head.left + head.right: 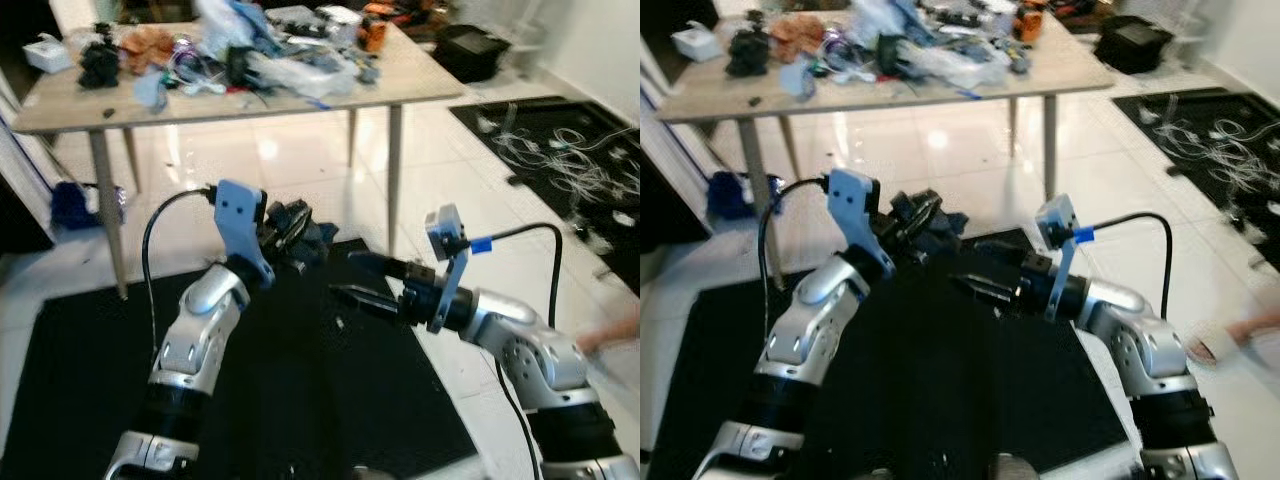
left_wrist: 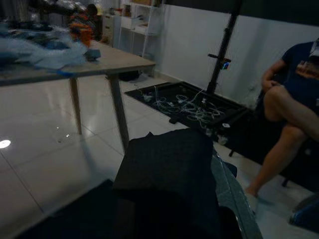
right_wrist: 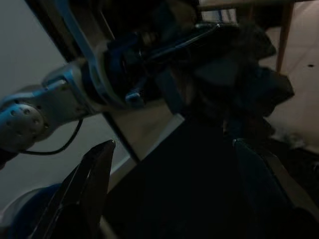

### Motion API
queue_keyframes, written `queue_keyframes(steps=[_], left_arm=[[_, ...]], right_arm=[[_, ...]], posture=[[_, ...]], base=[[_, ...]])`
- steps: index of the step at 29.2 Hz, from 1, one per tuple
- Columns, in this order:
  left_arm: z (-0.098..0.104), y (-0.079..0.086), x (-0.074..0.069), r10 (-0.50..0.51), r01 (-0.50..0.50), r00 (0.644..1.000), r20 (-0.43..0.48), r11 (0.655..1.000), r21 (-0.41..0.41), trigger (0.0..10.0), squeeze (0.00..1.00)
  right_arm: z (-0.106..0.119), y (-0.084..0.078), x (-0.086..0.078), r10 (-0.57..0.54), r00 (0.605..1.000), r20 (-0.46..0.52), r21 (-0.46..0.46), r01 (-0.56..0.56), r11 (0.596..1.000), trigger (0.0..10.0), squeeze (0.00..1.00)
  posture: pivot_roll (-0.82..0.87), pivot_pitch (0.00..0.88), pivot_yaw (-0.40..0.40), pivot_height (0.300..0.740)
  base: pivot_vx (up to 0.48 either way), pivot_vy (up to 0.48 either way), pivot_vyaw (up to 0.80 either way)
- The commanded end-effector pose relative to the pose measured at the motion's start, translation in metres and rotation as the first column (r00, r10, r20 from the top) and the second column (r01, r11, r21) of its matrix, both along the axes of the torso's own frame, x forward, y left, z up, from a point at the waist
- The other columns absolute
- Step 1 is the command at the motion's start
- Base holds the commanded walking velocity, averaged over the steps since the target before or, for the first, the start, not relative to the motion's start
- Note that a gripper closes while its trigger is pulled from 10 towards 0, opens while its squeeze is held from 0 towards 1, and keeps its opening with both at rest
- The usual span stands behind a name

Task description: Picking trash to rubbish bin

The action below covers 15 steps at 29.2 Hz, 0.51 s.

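- The left gripper (image 1: 290,232) is closed on a dark crumpled piece of trash (image 1: 303,238) and holds it up in the air, over the black mat (image 1: 80,400).
- The right gripper (image 1: 352,280) has its 2 black fingers spread apart with nothing between them. It points toward the trash and sits near it, but I judge they are not touching.
- In the right wrist view the trash (image 3: 239,74) hangs in the left gripper, and the right fingers (image 3: 94,174) stand wide on both sides of the view. That looks like the right arm is waiting close in case it has to help.
- In the left wrist view the dark trash (image 2: 167,174) sits right in front of the camera, so it is held tight and near the wrist.
- The trash is held high, I think, so it will not drag on the mat while the robot carries it.
- Behind the arms stands a wooden table (image 1: 420,80) with a big messy pile of bags and bits (image 1: 250,50) on top.
- On the robot's right lies another black mat with white cables (image 1: 570,150).
- A person sits on that side; a leg (image 2: 289,114) can be seen.
- I cannot spot the rubbish bin, so the robot must find it next.
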<state>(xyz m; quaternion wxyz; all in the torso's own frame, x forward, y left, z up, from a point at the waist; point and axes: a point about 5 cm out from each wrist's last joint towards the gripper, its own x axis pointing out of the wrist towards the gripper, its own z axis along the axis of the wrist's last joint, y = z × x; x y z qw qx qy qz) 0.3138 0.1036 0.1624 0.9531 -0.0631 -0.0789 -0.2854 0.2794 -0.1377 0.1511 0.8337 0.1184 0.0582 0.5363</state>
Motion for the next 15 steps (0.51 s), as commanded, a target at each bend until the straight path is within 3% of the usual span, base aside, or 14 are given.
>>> queue_keyframes(steps=[1, 13, 15], left_arm=[[-0.0051, 0.001, -0.0008, 0.004, -0.004, 1.0, -0.01, 1.0, 0.016, 10.0, 0.0], [-0.006, 0.0009, -0.0011, -0.003, 0.003, 1.0, -0.01, 1.0, 0.01, 10.0, 0.0], [-0.0067, 0.0001, -0.0033, -0.029, 0.029, 1.0, -0.008, 1.0, 0.006, 10.0, 0.0]], right_arm=[[0.0001, -0.0002, 0.0, -0.002, 1.0, 0.006, -0.007, 0.002, 1.0, 10.0, 0.0], [-0.0022, 0.0, 0.0006, -0.008, 1.0, -0.006, -0.01, 0.007, 1.0, 10.0, 0.0], [-0.0028, 0.0003, 0.0001, -0.004, 1.0, -0.01, -0.017, 0.004, 1.0, 10.0, 0.0]], posture=[[-0.06, 0.0, -0.044, 0.74], [-0.06, 0.0, -0.044, 0.74], [-0.05, 0.0, -0.045, 0.74]], base=[[-0.394, 0.0, 0.0], [-0.388, 0.0, 0.0], [0.0, 0.0, -0.77]])
